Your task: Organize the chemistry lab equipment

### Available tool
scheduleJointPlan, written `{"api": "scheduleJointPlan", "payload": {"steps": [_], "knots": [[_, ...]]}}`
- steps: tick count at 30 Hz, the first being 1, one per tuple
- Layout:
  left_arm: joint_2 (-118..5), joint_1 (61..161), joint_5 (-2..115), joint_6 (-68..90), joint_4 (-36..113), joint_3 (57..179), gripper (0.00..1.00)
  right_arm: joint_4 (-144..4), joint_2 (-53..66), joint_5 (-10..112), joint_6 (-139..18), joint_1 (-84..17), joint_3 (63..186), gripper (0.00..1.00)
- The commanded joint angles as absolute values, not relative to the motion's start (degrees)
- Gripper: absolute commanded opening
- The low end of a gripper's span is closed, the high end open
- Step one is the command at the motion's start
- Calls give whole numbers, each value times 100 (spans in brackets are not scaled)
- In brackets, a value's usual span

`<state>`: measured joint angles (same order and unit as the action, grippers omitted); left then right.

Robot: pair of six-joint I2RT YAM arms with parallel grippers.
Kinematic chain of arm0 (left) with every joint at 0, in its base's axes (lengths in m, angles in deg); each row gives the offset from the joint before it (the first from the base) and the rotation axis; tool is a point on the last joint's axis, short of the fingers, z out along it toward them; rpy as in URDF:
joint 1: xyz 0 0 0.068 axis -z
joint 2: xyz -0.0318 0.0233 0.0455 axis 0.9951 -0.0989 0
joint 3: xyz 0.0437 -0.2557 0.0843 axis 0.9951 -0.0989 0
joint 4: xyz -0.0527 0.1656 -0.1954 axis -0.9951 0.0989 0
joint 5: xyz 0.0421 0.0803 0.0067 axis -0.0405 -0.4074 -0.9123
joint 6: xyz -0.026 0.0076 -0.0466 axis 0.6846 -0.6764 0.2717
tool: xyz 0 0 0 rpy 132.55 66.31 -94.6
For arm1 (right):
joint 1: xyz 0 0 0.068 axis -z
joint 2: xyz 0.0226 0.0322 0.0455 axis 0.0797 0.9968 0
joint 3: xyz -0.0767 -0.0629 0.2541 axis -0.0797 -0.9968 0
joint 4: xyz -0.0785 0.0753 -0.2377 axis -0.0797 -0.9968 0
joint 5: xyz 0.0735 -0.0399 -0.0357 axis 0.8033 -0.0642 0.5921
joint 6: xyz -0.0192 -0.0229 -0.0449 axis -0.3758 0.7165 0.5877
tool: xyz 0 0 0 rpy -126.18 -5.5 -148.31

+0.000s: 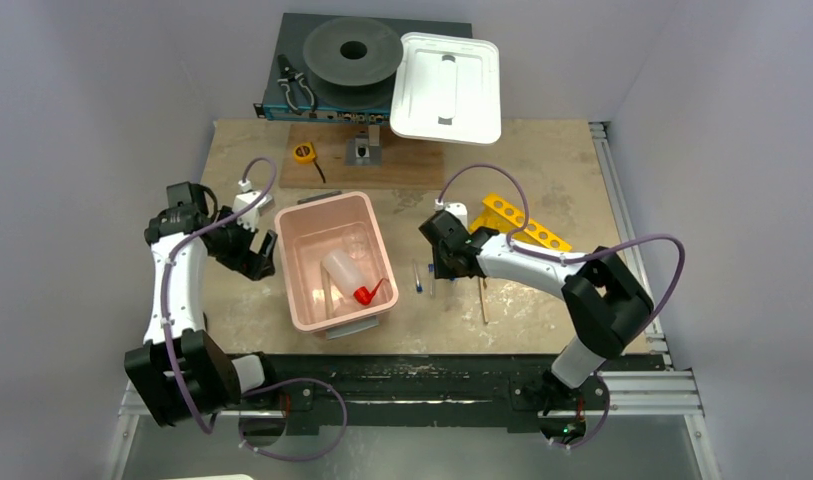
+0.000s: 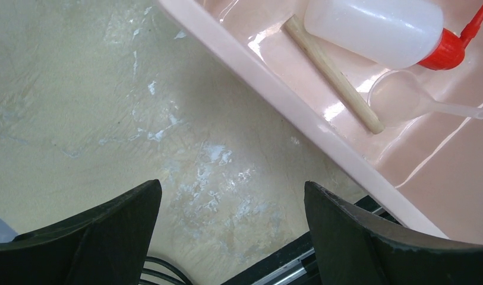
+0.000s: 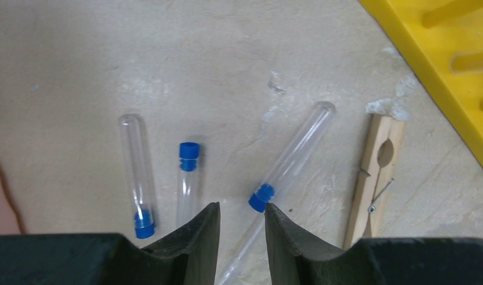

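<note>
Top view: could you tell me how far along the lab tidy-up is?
Done: squeeze bottle and a wooden stick lie in the pink bin. In hand: the right claw hangs over the blue-capped tubes, jaws narrow; the left claw hangs open beside the bin. Left: those tubes, wooden peg and yellow rack on the table.

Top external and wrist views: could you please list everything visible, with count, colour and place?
bin: one, pink, centre-left
squeeze bottle: one, white with red spout, in bin
wooden stick: one, tan, in bin
funnel-like piece: one, clear, in bin
capped tubes: three, clear with blue caps, right of bin
wooden clamp: one, tan, right of tubes
holed rack: one, yellow, right side
lid: one, white, back
disc: one, dark grey, back
pliers: one, black, back
tape measure: one, yellow, on wooden board
left claw: one, black, open, left of bin
right claw: one, black, narrowly apart astride one tube
</note>
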<state>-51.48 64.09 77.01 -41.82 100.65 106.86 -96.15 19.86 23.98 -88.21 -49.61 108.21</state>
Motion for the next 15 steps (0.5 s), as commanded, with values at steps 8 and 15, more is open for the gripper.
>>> {"api": "scheduleJointPlan", "payload": {"steps": [8, 15], "knots": [[-5141, 7072, 7389, -3886, 9446, 10569, 89, -9414, 1544, 2065, -9193, -4861, 10361, 32], [-5134, 7240, 7454, -3749, 9391, 10579, 89, -9367, 1537, 2217, -9288, -4853, 10198, 35]]}}
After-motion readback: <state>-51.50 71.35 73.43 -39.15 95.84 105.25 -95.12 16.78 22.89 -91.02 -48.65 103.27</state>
